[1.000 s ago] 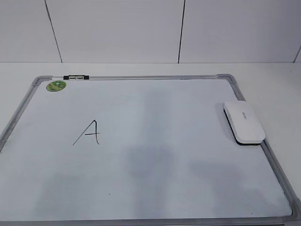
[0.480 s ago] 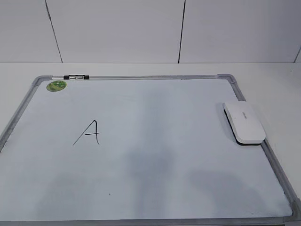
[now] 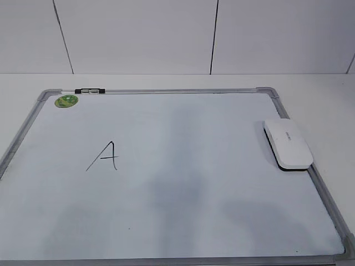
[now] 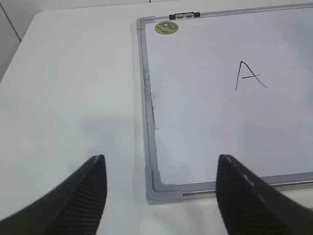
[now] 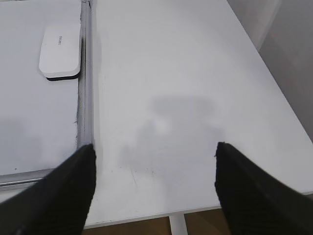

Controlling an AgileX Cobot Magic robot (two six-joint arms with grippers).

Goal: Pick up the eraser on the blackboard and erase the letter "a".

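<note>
Eraser lies flat at blackboard 3 o'clock edge; letter "A" toward 9. Left gripper and right gripper both spread, empty, above desk.

Eraser on blackboard at its right edge; letter left of centre — marker and sticker at far-left corner.

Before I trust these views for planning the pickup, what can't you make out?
- Eraser logo: too small to read, exterior and right wrist views.
- Eraser's underside: hidden by its own body.
- Blackboard near-left corner: cut off, exterior view.
- Marker: too small for detail.
- Left claw, right claw: only fingers show.
</note>
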